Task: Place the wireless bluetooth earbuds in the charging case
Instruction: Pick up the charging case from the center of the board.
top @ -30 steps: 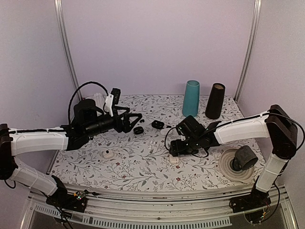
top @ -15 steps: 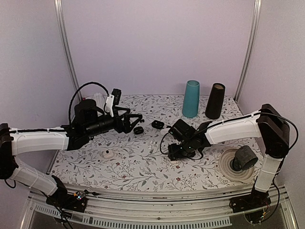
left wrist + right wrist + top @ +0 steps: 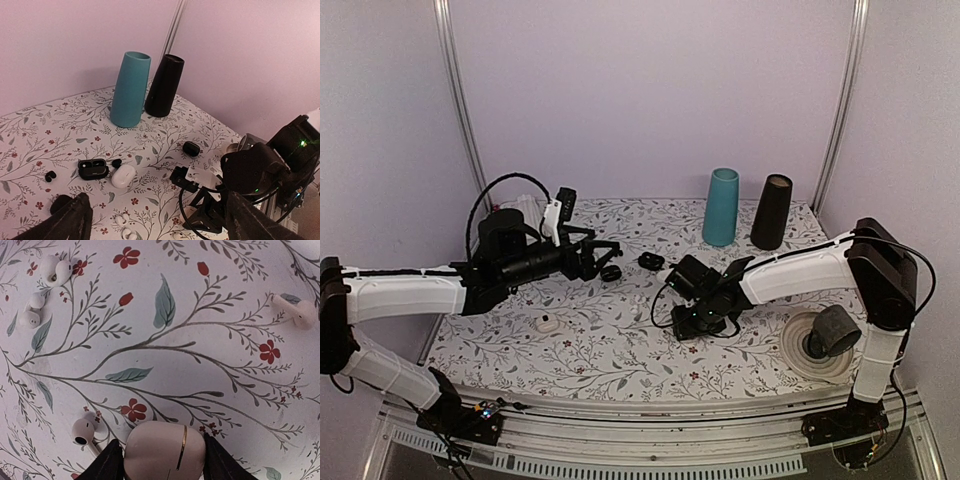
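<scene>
The charging case [image 3: 165,452], white with a thin gold seam and its lid closed, lies on the floral table between my right gripper's [image 3: 161,462] fingers. Both fingers press its sides. In the top view my right gripper [image 3: 692,322] hides it. One white earbud [image 3: 82,432] with a stem lies just left of the case, and another [image 3: 296,311] lies far right. Two more white buds [image 3: 54,269] lie at the far left and also show in the left wrist view [image 3: 120,218]. My left gripper [image 3: 595,255] hovers open and empty at the back left.
A second white pebble case [image 3: 123,176] lies beside an open black case [image 3: 92,169]. Small black pieces [image 3: 611,272] lie nearby. A teal cup [image 3: 721,206] and a black cup [image 3: 771,211] stand at the back. A white disc with a black cylinder [image 3: 820,345] sits right. A small white piece [image 3: 549,323] lies left.
My right gripper has moved left and down over the white case, which now sits between its fingers. The left arm has hardly moved.
</scene>
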